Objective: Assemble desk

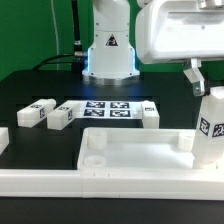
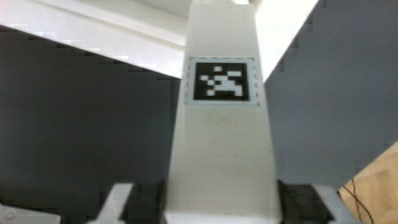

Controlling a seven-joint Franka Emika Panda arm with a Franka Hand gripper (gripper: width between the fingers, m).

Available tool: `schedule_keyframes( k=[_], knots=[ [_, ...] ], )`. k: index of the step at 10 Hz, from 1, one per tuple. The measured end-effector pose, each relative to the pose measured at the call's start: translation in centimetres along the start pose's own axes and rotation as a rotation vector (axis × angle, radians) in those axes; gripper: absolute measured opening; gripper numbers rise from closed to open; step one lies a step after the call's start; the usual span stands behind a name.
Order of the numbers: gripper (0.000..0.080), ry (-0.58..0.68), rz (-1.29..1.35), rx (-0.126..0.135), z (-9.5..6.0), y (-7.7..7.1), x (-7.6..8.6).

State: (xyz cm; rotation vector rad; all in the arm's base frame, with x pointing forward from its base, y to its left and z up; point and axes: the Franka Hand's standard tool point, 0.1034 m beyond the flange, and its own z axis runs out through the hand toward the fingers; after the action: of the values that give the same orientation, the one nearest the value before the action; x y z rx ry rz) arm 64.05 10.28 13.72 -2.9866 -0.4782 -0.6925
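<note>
We saw the claw [image 2: 214,206] clenched on a white plastic square leg block [image 2: 221,130]. In the wrist view its two dark fingers [image 2: 121,205] pressed on both sides of this block near one end. The long body of the block went away from the camera, with one small black-and-white square tag [image 2: 222,82] on its face. In the exterior view the same leg block stood nearly upright at the exterior view's right, under the claw. Its lower end was at the near right corner of the large white shallow rimmed rectangular tabletop [image 1: 130,150]. We could not tell if the block touched the tabletop or hung just above it. The tabletop lay flat on the black bench [image 1: 20,95] and showed a round socket [image 1: 93,156] at its near left corner. Behind it lay the flat marker board [image 1: 108,107] and three other leg blocks. Two of these [image 1: 35,112] [image 1: 60,117] were on the exterior view's left of the board, and the third [image 1: 150,112] was just beside its right edge. A long white border rail [image 1: 40,182] ran in front of the tabletop
</note>
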Motion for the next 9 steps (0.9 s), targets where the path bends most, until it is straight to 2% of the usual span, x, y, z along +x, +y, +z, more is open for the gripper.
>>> schedule_keyframes(
  k=[5,7,8,9],
  knots=[
    [0.0296,0.043,0.003,-0.007,-0.03,-0.08,-0.07],
    [0.0602,0.043,0.004,-0.007,-0.02,-0.08,-0.07],
    [0.0602,0.043,0.004,-0.007,-0.02,-0.08,-0.07],
    [0.0642,0.042,0.004,-0.007,-0.03,-0.08,-0.07]
  ],
)
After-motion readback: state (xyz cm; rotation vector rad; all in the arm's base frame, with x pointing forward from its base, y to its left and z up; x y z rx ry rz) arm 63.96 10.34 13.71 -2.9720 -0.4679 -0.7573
